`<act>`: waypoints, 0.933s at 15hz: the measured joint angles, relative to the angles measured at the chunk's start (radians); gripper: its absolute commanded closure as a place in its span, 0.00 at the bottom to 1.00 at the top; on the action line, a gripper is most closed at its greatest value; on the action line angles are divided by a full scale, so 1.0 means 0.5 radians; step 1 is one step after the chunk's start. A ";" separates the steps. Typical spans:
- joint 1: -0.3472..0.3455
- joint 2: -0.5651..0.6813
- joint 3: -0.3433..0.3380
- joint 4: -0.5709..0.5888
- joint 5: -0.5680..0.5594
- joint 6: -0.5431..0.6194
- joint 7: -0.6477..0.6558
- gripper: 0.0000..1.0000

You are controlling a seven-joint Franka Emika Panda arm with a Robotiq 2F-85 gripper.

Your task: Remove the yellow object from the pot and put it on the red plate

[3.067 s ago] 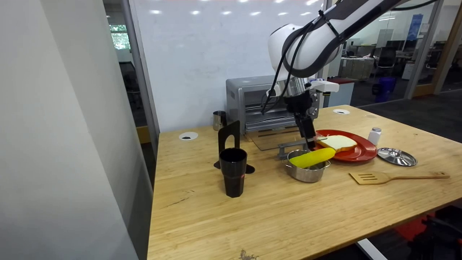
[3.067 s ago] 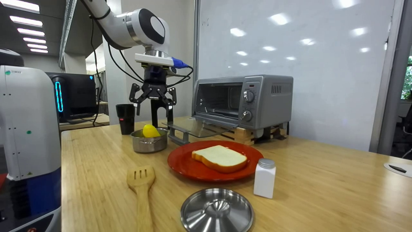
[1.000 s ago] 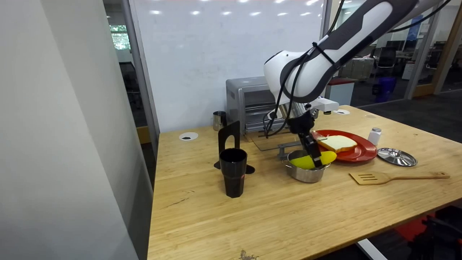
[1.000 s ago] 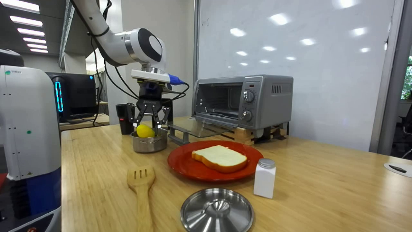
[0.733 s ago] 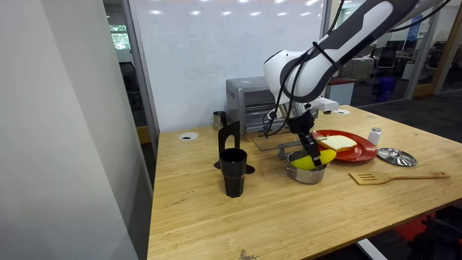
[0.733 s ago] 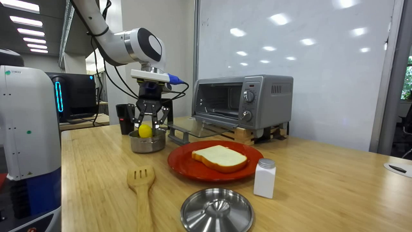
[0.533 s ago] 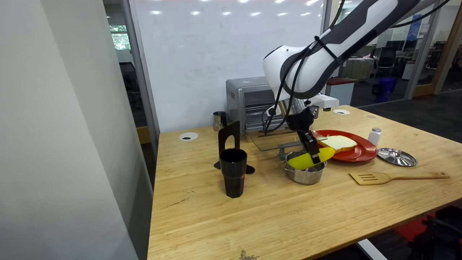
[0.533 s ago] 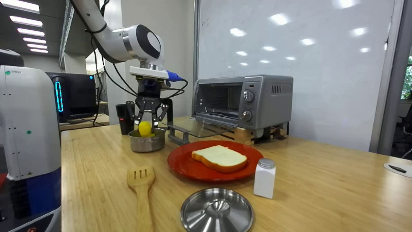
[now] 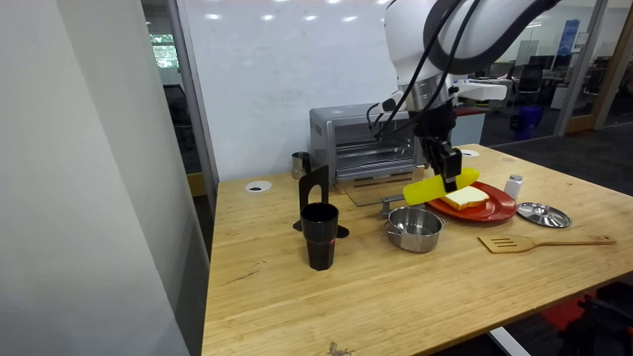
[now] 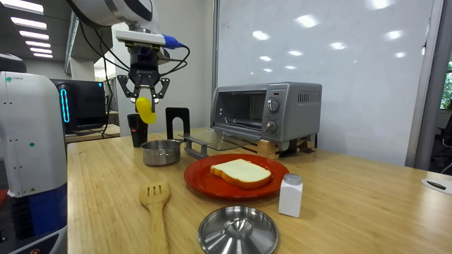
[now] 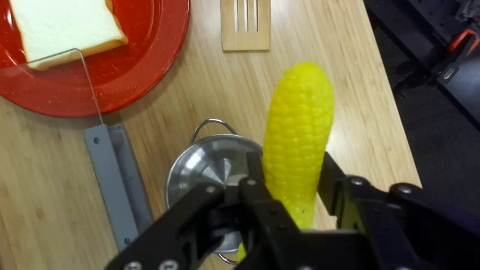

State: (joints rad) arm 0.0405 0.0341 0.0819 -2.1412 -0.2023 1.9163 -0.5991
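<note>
The corn (image 11: 298, 138) is clamped by the part-closed hand (image 11: 291, 165) in midair. The pot (image 11: 206, 165) is set nearer the right edge of the table (image 11: 210, 86) (in the wrist view) than the plate (image 11: 150, 60).

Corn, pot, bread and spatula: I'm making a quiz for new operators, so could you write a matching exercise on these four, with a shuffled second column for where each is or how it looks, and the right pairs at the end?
Column one
1. corn
2. pot
3. bread
4. spatula

Column two
A. wooden, with slots at one end
B. lying on the red plate
C. held in the gripper, up in the air
D. round, silver and uncovered

Right pairs: 1-C, 2-D, 3-B, 4-A
</note>
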 measured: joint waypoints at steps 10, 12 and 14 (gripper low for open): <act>-0.072 -0.593 -0.368 -0.417 0.021 0.240 -0.127 0.86; -0.101 -0.584 -0.502 -0.445 0.094 0.282 -0.328 0.86; -0.131 -0.559 -0.613 -0.454 0.169 0.305 -0.529 0.86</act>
State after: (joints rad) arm -0.0251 -0.2456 -0.2244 -2.3684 -0.1180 2.0686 -0.8634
